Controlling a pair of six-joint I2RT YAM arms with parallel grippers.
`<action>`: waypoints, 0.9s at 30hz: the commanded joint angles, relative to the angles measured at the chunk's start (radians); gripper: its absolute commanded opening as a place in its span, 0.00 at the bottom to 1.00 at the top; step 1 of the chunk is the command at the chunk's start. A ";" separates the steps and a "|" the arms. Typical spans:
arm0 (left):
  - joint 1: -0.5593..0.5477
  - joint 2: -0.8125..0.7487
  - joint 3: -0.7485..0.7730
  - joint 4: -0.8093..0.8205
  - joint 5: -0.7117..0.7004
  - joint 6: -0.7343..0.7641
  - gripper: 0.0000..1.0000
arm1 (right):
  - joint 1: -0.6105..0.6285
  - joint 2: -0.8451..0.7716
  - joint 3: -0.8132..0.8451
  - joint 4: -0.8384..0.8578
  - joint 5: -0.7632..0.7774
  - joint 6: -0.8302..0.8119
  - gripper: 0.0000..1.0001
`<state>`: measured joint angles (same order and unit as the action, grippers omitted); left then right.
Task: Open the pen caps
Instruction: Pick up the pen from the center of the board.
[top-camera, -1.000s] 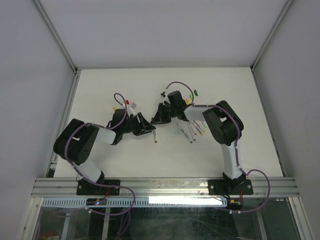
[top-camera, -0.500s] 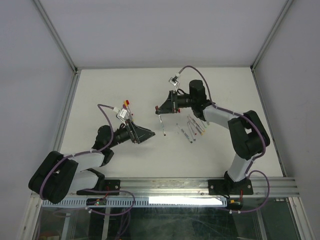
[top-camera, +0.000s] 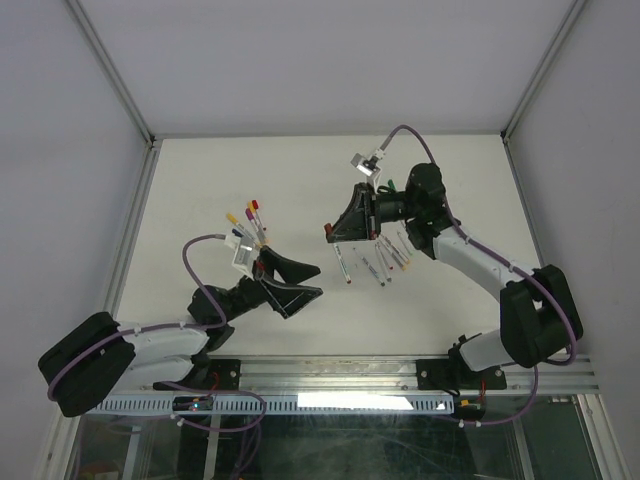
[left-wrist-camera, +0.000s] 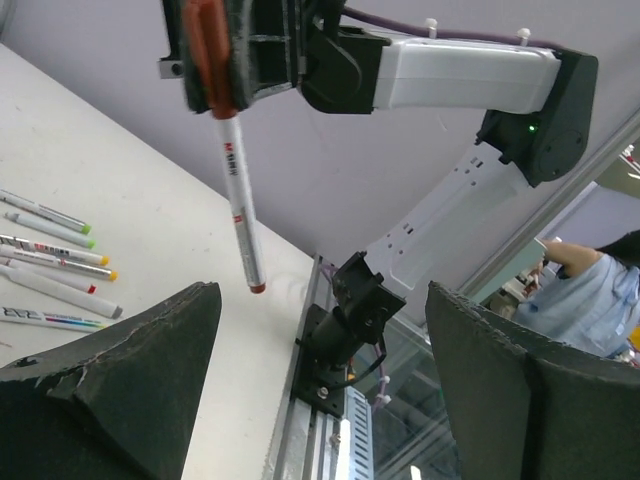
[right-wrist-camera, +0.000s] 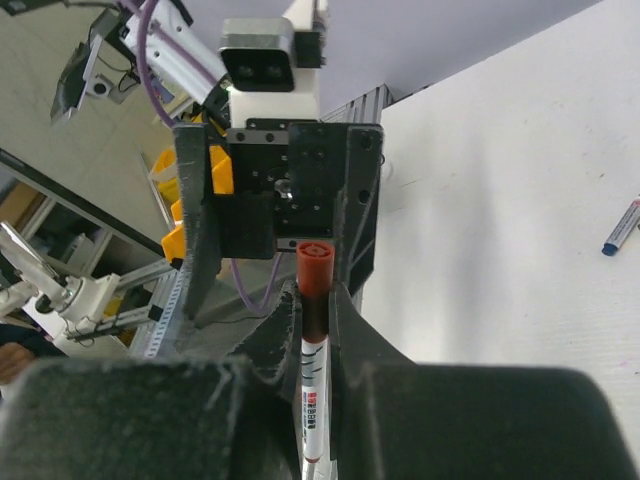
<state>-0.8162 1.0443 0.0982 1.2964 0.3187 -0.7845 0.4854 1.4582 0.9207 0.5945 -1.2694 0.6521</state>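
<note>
The right gripper (right-wrist-camera: 313, 305) is squeezed tight on a pen (left-wrist-camera: 236, 190), right at its red cap (right-wrist-camera: 313, 262). The pen hangs cap up in the upper left of the left wrist view. The left gripper (top-camera: 312, 280) is wide open and holds nothing. The cap looks small, light, hard and slippy, so it is probably best to pinch the stiff white middle and pull straight.

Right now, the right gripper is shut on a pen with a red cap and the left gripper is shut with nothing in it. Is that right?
Not quite. The left gripper is open, not shut: the left wrist view shows its jaws wide apart with nothing in them. The rest stands: the right gripper is shut on a pen with a red cap.
</note>
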 joint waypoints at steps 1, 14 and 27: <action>-0.042 0.098 0.012 0.170 -0.089 0.073 0.85 | -0.034 -0.076 -0.005 -0.056 -0.034 -0.120 0.00; -0.118 0.350 0.107 0.319 -0.151 0.107 0.82 | -0.071 -0.083 -0.020 -0.032 -0.046 -0.129 0.00; -0.151 0.443 0.114 0.391 -0.182 0.104 0.82 | -0.075 -0.078 -0.022 -0.027 -0.046 -0.126 0.00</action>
<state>-0.9565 1.4670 0.1940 1.4471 0.1684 -0.6941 0.4156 1.4052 0.8913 0.5392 -1.2991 0.5423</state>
